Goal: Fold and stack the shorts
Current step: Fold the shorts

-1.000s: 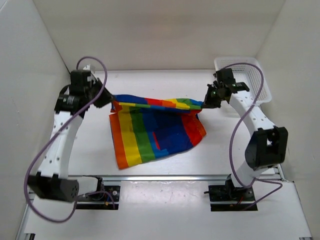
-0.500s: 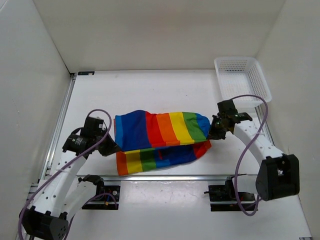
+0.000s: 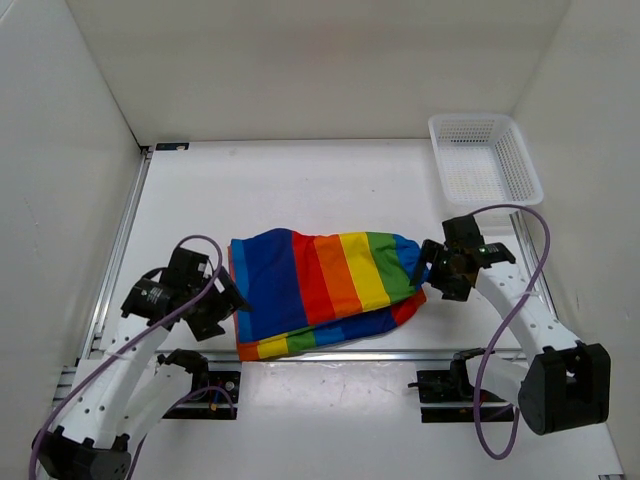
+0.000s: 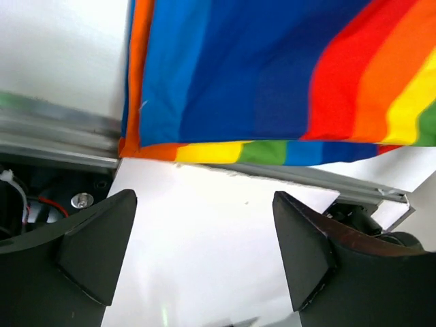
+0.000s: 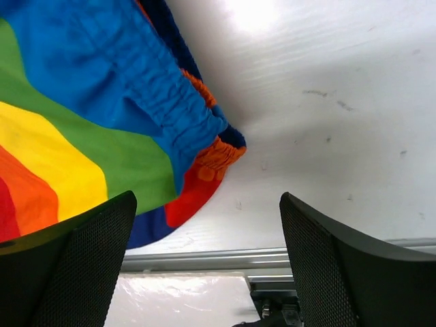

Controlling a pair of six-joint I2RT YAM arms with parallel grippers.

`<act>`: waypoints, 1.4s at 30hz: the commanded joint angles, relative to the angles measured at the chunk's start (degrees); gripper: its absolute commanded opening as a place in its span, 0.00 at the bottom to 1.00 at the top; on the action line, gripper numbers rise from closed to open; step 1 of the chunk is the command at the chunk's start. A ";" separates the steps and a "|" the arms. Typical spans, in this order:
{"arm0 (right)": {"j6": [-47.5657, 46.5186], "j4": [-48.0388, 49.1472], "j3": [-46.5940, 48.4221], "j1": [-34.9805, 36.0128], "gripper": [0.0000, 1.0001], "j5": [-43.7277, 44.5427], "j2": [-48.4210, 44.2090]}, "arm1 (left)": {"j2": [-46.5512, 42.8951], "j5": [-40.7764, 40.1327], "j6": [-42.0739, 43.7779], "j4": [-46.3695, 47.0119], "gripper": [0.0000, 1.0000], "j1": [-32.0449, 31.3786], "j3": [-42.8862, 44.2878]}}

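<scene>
My left claw (image 4: 204, 201) and right claw (image 5: 208, 204) both stand wide, holding nothing. The shorts (image 3: 325, 290) lie folded between them on the table (image 3: 300, 190), near its front edge.

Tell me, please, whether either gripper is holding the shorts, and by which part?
Nothing is held. The left gripper and the right gripper both stand open and empty, each beside one end of the folded shorts.
</scene>
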 commanded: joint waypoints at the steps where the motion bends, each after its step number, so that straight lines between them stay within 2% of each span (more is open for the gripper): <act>1: -0.72 -2.52 6.01 -0.07 0.90 4.67 -1.32 | 4.38 -5.39 4.18 0.89 0.92 -0.11 8.43; 2: -1.25 -2.53 7.24 -0.07 0.92 4.68 -0.10 | 5.97 -6.28 4.71 1.76 0.92 -0.11 9.33; 4: -1.25 -1.66 10.49 -0.07 0.92 5.29 1.13 | 11.05 -7.43 6.03 4.31 0.85 -0.11 10.65; 7: -1.25 1.33 13.14 -0.07 0.85 5.91 6.13 | 18.52 -9.36 6.65 10.72 0.64 -0.11 11.26; 8: -1.25 2.04 13.14 -0.07 0.78 5.91 7.37 | 20.56 -9.37 6.65 11.95 0.51 -0.11 11.27; 9: -1.25 2.04 14.71 -0.07 0.75 5.38 8.69 | 22.41 -9.37 6.65 13.97 0.48 -0.11 11.27; 12: -1.78 1.26 15.51 0.45 0.74 3.28 11.60 | 28.39 -8.32 8.41 13.99 0.48 -0.11 13.28; 14: -2.31 1.25 13.85 0.97 0.75 1.70 9.24 | 28.40 -7.79 9.02 11.71 0.55 -1.68 12.77; 15: -2.31 1.25 12.63 0.98 0.75 0.30 8.01 | 27.88 -7.79 9.03 10.92 0.60 -1.69 12.16; 16: -2.31 1.25 10.00 0.98 0.76 -0.24 5.82 | 27.27 -7.79 9.03 10.91 0.78 -2.39 11.28; 17: -1.61 1.25 8.76 0.98 0.76 -0.25 5.02 | 26.56 -6.74 7.98 10.39 0.85 -2.39 9.10; 18: -1.60 1.77 7.62 0.98 0.78 -0.94 4.49 | 26.56 -5.95 7.45 11.17 0.88 -2.39 7.94; 20: 0.06 3.27 4.89 0.98 0.76 -3.40 4.48 | 28.56 -4.45 5.35 15.28 0.88 -2.39 5.22; 22: 1.20 5.02 3.31 0.98 0.53 -5.95 5.18 | 30.94 -3.83 3.67 18.46 0.83 -2.39 3.98; 24: 2.79 7.75 1.20 0.98 0.35 -7.80 5.88 | 35.84 -4.53 3.05 21.88 0.78 -2.39 4.50; 29: 4.45 12.93 -1.79 0.98 0.29 -7.01 10.89 | 49.03 -8.58 5.24 22.51 0.71 -2.39 13.10; 30: 5.16 13.46 -1.80 0.98 0.25 -7.01 12.46 | 51.23 -8.58 6.03 22.51 0.71 -2.39 14.86; 31: 5.86 13.99 -1.80 0.98 0.16 -7.01 13.09 | 55.86 -8.58 7.87 22.51 0.71 -2.39 18.70; 34: 8.94 16.98 -2.33 0.98 0.04 -7.72 14.50 | 64.24 -7.96 11.12 22.51 0.70 -2.39 26.26; 38: 11.32 18.65 0.65 1.51 0.00 -7.01 17.39 | 73.38 -6.56 15.26 22.51 0.69 -1.17 36.73; 42: 11.84 18.05 5.13 1.51 0.00 -5.61 20.92 | 79.64 -8.92 18.25 16.91 0.69 0.07 49.74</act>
